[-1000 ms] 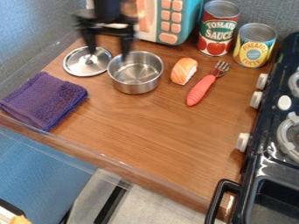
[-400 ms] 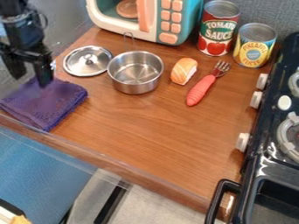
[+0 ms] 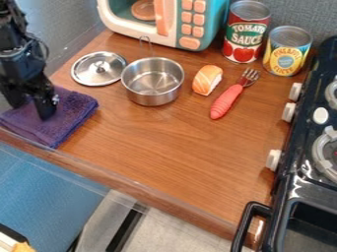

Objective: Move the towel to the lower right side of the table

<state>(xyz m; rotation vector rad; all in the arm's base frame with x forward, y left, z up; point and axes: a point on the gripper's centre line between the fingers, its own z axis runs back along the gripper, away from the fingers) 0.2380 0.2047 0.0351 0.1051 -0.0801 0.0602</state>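
Tool, lowered since the earlier frame; fingers parted, nothing clenched. Towel, one: surface's left corner, beneath the tool, more of it lying towards the pot.

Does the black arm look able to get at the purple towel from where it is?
Likely yes: the open end effector is right at the towel, with no other object visible on it; the lid and pot sit clear of it.
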